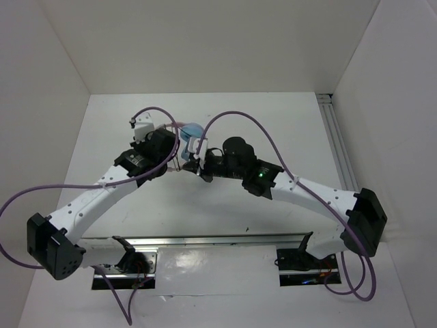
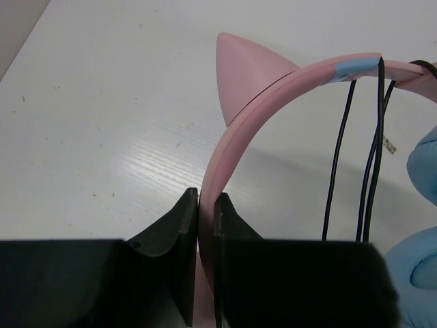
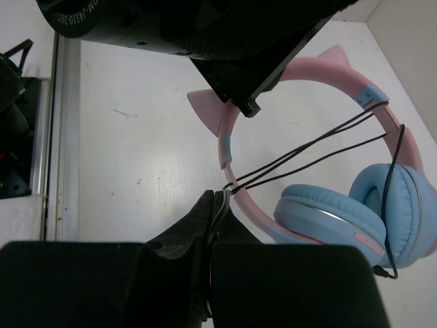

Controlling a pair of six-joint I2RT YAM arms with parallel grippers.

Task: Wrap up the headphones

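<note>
The left pincer (image 2: 207,217) is clenched on the pink headband (image 2: 235,130) of the headphones (image 1: 192,130) — the thin band stands on edge, squeezed between the two black fingers (image 2: 179,229). Just past its tip, one pink cat ear (image 2: 242,72) pokes up from the band. To this pincer's right, strands of the thin black cord (image 2: 338,157) run down from the band. Past them, a bit of light blue ear cup (image 2: 425,164) shows.

The right pincer (image 3: 217,208) is clenched tight too. The cord strands meet right at its tip, next to the band — it is too hard to see whether it pinches the cord. Both blue ear cups sit close by on this pincer's right. The white table (image 2: 102,137) lies below both pincers.
</note>
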